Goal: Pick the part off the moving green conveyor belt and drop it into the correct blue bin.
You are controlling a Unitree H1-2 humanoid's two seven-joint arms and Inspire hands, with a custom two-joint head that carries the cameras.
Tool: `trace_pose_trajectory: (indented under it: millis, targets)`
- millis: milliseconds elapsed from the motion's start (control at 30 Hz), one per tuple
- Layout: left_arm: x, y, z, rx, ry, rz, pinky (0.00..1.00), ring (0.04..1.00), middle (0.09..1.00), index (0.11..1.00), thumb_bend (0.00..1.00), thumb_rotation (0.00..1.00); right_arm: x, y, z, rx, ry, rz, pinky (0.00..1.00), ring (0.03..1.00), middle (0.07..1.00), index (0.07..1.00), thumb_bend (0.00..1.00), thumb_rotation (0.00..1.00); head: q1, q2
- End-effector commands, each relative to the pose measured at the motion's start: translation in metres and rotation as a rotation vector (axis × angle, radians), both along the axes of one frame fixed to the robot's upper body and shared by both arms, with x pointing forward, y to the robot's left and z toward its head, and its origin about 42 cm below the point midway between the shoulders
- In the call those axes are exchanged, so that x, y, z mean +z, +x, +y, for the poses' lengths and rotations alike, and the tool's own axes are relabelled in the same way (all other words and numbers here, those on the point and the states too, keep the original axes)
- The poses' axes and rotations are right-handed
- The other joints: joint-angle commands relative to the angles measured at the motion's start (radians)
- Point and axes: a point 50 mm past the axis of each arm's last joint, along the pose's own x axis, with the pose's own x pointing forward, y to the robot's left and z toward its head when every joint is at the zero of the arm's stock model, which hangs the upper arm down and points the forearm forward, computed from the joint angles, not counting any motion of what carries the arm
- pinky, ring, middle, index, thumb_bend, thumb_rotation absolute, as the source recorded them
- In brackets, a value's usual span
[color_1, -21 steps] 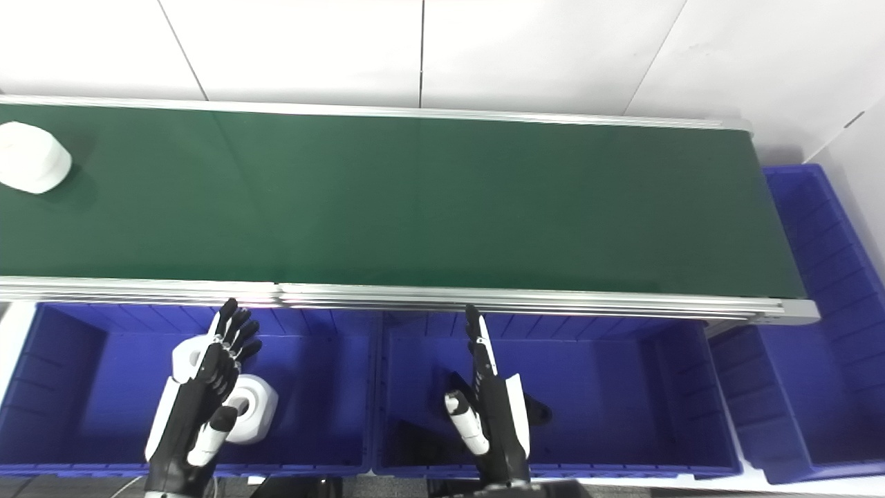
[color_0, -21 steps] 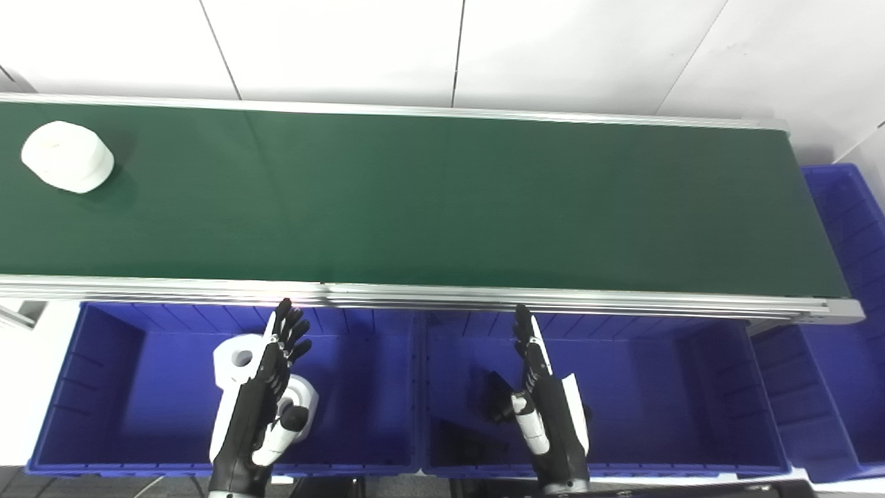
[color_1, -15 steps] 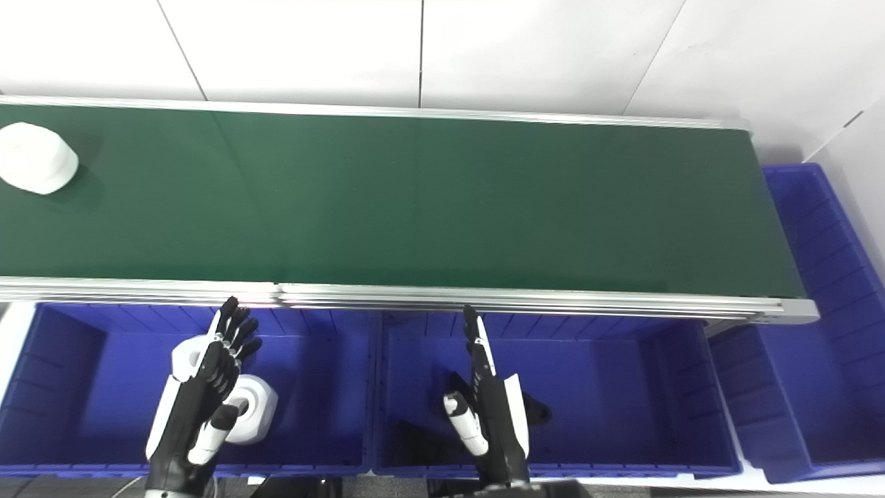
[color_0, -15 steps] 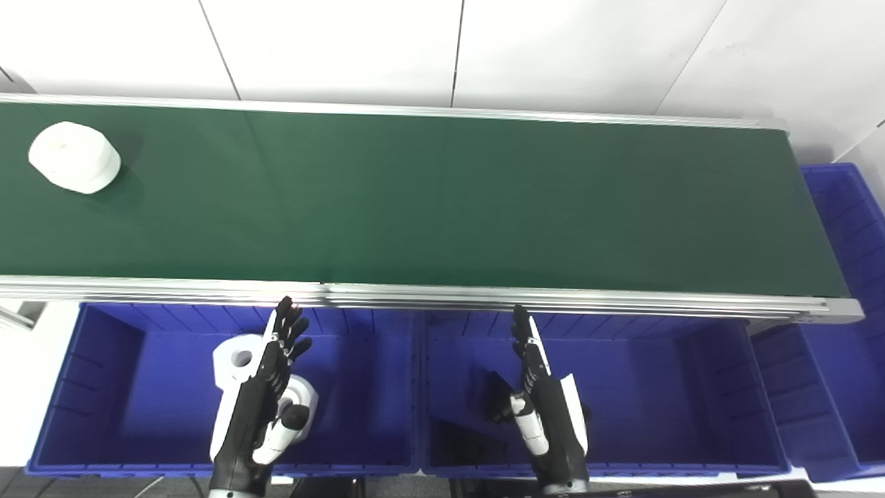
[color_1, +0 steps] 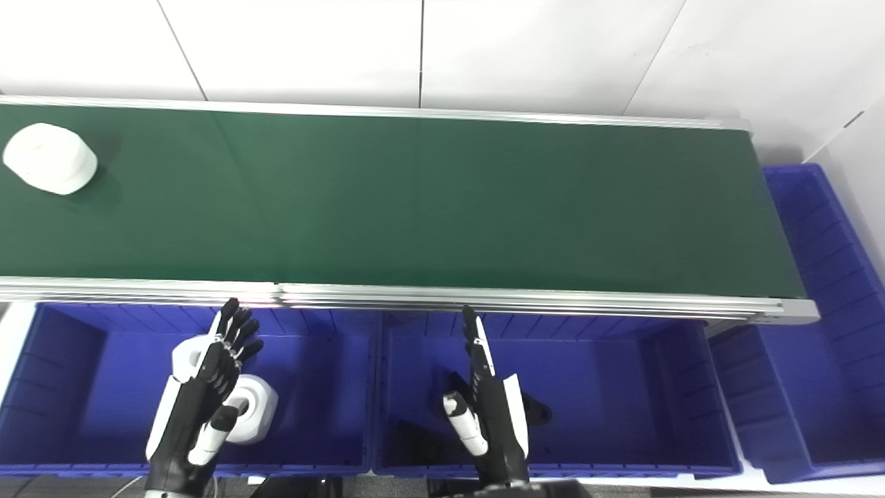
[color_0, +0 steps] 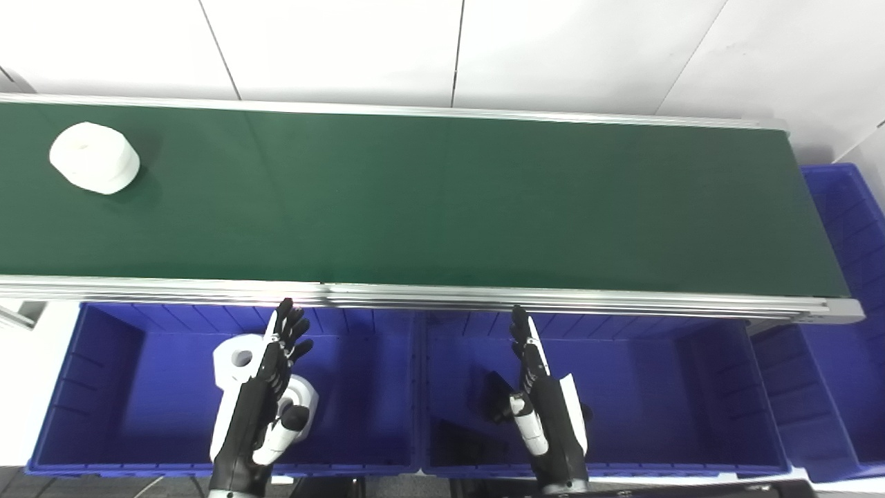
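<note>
White part on belt, far left

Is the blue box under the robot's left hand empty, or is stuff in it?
Not empty. The left blue bin has two white parts lying on its floor, partly hidden behind the open left hand, which holds nothing.

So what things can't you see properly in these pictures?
- The dark part in the middle bin: both views, mostly hidden behind the right hand; its shape is unclear.
- The two white parts in the left bin: partly covered by the left hand.
- The far-right bin: cut off by the left eye view's edge.
</note>
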Motion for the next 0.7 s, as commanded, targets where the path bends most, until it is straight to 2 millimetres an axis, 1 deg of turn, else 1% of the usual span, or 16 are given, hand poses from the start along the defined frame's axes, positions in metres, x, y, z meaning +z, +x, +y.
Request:
trace_pose_trajectory:
  millis: [0, 333, 467, 500, 533, 567, 600, 667]
  targets:
    - [0.007, 0.001, -0.002, 0.003, -0.011, -0.055, 0.9, 0.951, 0.98, 1.0, 1.0, 0.91, 0.009, -0.001, 0.003, -0.003, 0.022, -0.067, 1.0, 1.0, 1.0, 1.0, 1.0, 0.99, 0.0, 0.0]
    - [0.007, 0.001, -0.002, -0.003, -0.011, -0.059, 0.9, 0.954, 0.982, 1.0, 1.0, 0.91, 0.008, 0.0, 0.002, 0.0, 0.021, -0.066, 1.0, 1.0, 1.0, 1.0, 1.0, 0.99, 0.007, -0.003]
    - [0.004, 0.002, -0.008, -0.005, -0.01, -0.055, 0.89, 0.949, 0.979, 1.0, 1.0, 0.91, 0.004, 0.0, -0.003, 0.005, 0.022, -0.056, 1.0, 1.0, 1.0, 1.0, 1.0, 0.99, 0.085, -0.031]
    - [0.002, 0.002, -0.011, -0.004, -0.01, -0.049, 0.89, 0.951, 0.982, 1.0, 1.0, 0.91, 0.002, 0.001, -0.006, 0.005, 0.021, -0.05, 1.0, 1.0, 1.0, 1.0, 1.0, 0.99, 0.134, -0.05]
    - [0.0, 0.003, -0.013, -0.004, -0.005, -0.045, 0.89, 0.951, 0.983, 1.0, 1.0, 0.91, 0.0, 0.001, -0.008, 0.004, 0.019, -0.044, 1.0, 1.0, 1.0, 1.0, 1.0, 0.99, 0.143, -0.054]
    - [-0.004, 0.003, -0.016, -0.006, 0.002, -0.039, 0.87, 0.944, 0.979, 1.0, 1.0, 0.92, -0.003, 0.001, -0.011, 0.003, 0.015, -0.035, 1.0, 1.0, 1.0, 1.0, 1.0, 0.99, 0.194, -0.083]
    - [-0.006, 0.004, -0.018, -0.012, 0.01, -0.036, 0.86, 0.938, 0.976, 1.0, 1.0, 0.93, -0.005, 0.001, -0.014, 0.001, 0.01, -0.029, 1.0, 1.0, 1.0, 1.0, 1.0, 0.99, 0.202, -0.088]
    - [-0.013, 0.007, -0.023, -0.025, 0.017, -0.027, 0.82, 0.921, 0.967, 1.0, 1.0, 0.93, -0.011, 0.002, -0.021, 0.0, 0.002, -0.015, 1.0, 1.0, 1.0, 1.0, 1.0, 1.0, 0.253, -0.126]
